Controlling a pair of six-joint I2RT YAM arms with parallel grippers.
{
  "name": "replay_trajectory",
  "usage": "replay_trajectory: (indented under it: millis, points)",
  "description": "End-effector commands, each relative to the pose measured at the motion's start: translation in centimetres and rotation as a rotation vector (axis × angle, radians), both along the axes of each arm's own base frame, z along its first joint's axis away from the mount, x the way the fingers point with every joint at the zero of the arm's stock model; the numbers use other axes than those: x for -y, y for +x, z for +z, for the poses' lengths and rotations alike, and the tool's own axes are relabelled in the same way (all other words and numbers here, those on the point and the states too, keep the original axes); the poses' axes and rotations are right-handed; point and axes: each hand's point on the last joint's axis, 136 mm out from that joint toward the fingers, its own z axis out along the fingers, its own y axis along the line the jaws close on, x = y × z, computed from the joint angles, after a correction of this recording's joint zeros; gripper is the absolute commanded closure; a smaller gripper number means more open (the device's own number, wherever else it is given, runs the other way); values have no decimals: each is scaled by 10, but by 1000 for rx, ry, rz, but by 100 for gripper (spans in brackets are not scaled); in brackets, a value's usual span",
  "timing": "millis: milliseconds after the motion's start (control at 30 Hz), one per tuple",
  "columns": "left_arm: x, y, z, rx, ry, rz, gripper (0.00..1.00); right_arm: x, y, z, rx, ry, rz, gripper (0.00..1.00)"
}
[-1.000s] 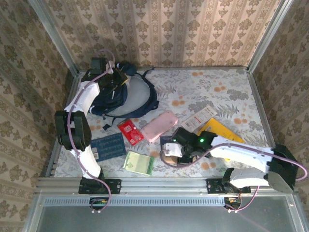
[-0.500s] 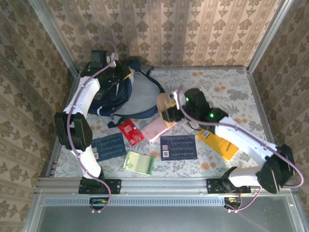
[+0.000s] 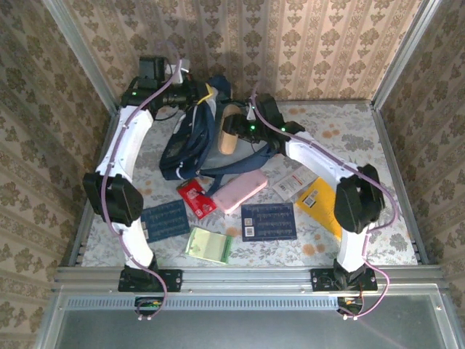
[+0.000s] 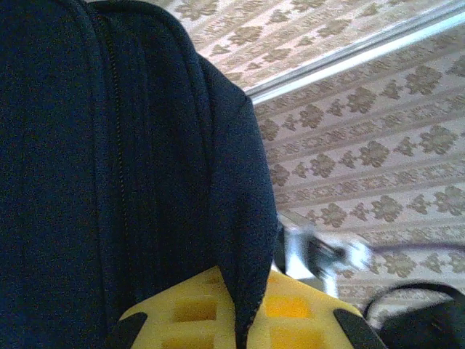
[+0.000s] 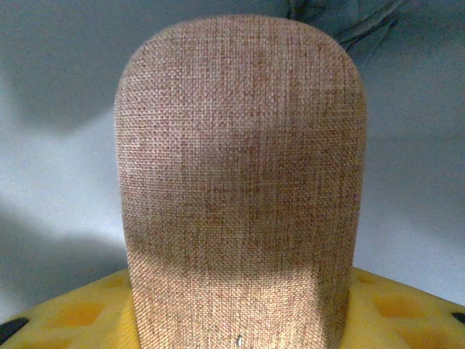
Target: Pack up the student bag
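The student bag (image 3: 187, 145), dark navy with a grey lining, lies at the back left with its flap pulled up. My left gripper (image 3: 196, 96) is shut on the bag's upper edge; in the left wrist view the navy fabric (image 4: 109, 182) runs down between the yellow pads (image 4: 174, 316) of that gripper (image 4: 243, 331). My right gripper (image 3: 240, 129) is shut on a tan woven pouch (image 3: 227, 132) and holds it over the bag's open mouth. From the right wrist, the pouch (image 5: 240, 182) stands up from the gripper (image 5: 240, 338) against the grey lining (image 5: 51, 189).
On the table in front of the bag lie a red booklet (image 3: 197, 198), a pink case (image 3: 240, 190), two navy printed booklets (image 3: 269, 220) (image 3: 163, 219), a green notebook (image 3: 209, 245), a white card (image 3: 294, 182) and a yellow envelope (image 3: 320, 203). Patterned walls enclose the table.
My right arm has carried the tan pouch from the table's near middle up and back to the bag's mouth. My left gripper has pulled the bag's edge higher and to the right.
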Motion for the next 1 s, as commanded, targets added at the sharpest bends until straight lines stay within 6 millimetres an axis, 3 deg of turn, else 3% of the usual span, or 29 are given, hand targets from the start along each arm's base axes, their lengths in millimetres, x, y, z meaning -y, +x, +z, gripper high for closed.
replay_trajectory:
  millis: [0, 67, 167, 267, 367, 600, 800, 967]
  points:
    - [17, -21, 62, 172, -87, -128, 100, -8, 22, -7, -103, 76, -99, 76]
    - [20, -23, 69, 184, -96, -141, 100, -16, 32, -14, -132, 84, -117, 69]
    - [20, -24, 77, 208, -102, -145, 100, -31, 43, -23, -160, 66, -110, 42]
    - [17, -23, 81, 221, -97, -134, 100, -42, 44, -24, -164, 32, -75, 25]
    - [10, -17, 77, 211, -93, -117, 100, -39, 41, -21, -140, -4, -71, 10]
    - [-4, -6, 75, 210, -92, -85, 100, -44, 34, -5, -78, 17, 11, 7]
    - [-31, 8, 56, 206, 25, 18, 100, -44, 11, 50, 145, -36, 124, 8]
    - [-61, 30, 45, 232, 162, 156, 100, -38, -31, 95, 386, -4, 219, 6]
